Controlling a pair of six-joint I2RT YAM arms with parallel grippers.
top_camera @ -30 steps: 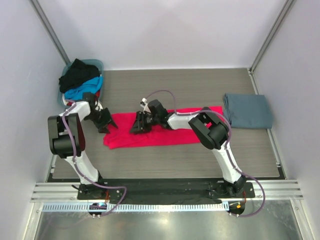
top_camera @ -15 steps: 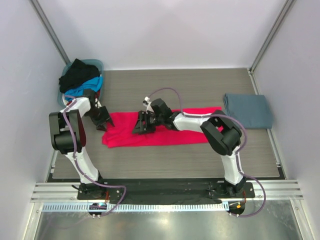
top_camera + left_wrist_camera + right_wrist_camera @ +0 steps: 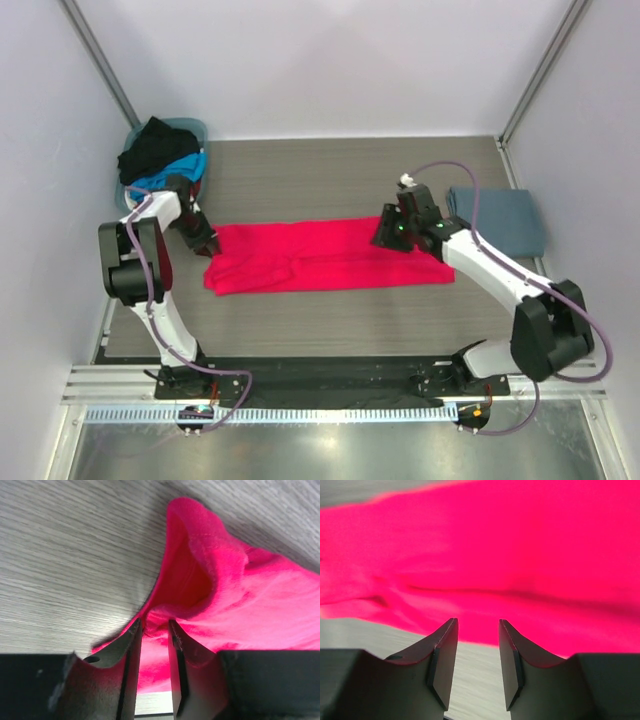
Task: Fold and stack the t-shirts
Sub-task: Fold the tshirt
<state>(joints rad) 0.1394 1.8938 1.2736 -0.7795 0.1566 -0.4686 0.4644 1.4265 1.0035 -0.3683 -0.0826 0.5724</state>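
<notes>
Black fingers (image 3: 131,650) of the left gripper (image 3: 153,626) are closing on a raised fold at the edge of the bright red-pink cloth t-shirt (image 3: 320,255). Cloth is filling the gap between them and curling up in a hump just beyond the tips.

The red-pink shirt is lying spread in a long band across the middle of the grey wood-grain table (image 3: 350,170). The left gripper is sitting at its left end.

The right gripper (image 3: 477,625) is hanging well above the shirt's right part, near its edge. Its jaws are standing apart with nothing between them. The right wrist view is blurring the cloth.

A folded slate grey-blue t-shirt (image 3: 497,222) is lying flat at the table's right side, near the red-pink shirt's right end.

A teal plastic basket (image 3: 196,127) is standing at the far left corner, holding a heaped black t-shirt (image 3: 158,148) over a bright blue t-shirt (image 3: 172,182).
</notes>
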